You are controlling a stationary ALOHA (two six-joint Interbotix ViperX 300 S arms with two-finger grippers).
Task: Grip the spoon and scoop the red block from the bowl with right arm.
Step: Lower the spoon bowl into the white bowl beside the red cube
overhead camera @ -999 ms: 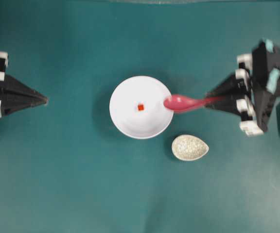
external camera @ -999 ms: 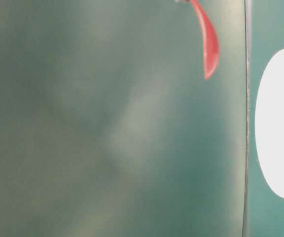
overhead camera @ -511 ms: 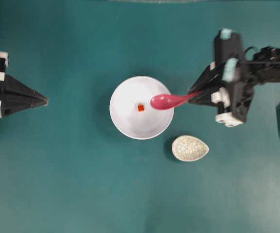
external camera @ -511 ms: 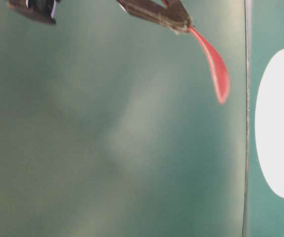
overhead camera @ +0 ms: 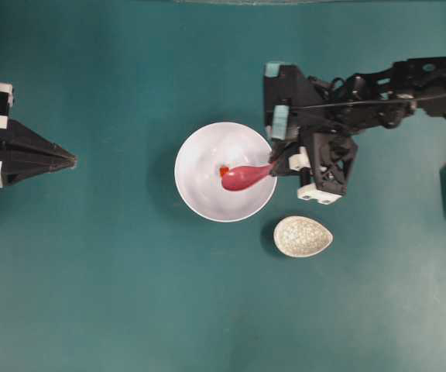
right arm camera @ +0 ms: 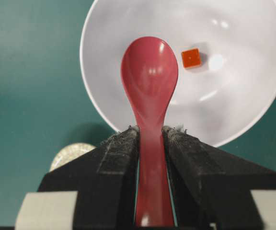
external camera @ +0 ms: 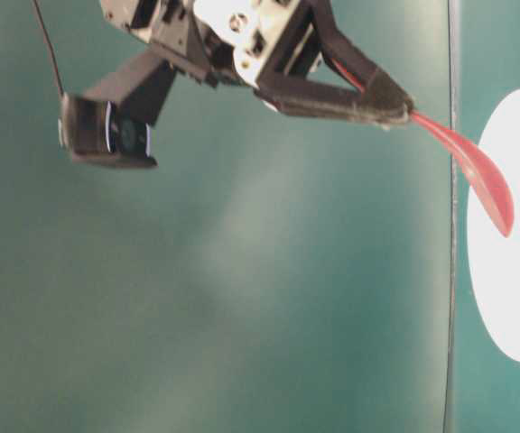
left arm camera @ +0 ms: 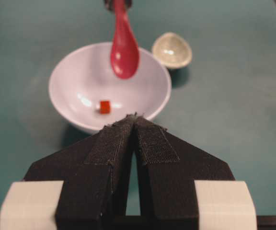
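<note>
The white bowl (overhead camera: 200,194) sits mid-table and holds the tiny red block (overhead camera: 223,170) near its middle. My right gripper (overhead camera: 276,164) is shut on the handle of the pink spoon (overhead camera: 244,177), whose scoop hangs over the bowl just right of the block. In the right wrist view the spoon (right arm camera: 149,72) lies left of the block (right arm camera: 191,58) over the bowl (right arm camera: 243,96), held between my gripper (right arm camera: 150,130). My left gripper (overhead camera: 72,160) is shut and empty at the far left. In its wrist view (left arm camera: 134,117) the bowl (left arm camera: 71,76), block (left arm camera: 105,106) and spoon (left arm camera: 124,52) lie ahead.
A speckled egg-shaped dish (overhead camera: 303,236) sits on the teal table just right of and below the bowl; it also shows in the left wrist view (left arm camera: 172,50) and the right wrist view (right arm camera: 71,153). The right arm (overhead camera: 378,93) stretches in from the right edge.
My right gripper has carried the spoon leftward; its scoop went from the bowl's right rim to over the bowl, next to the block. The left gripper has not moved.
</note>
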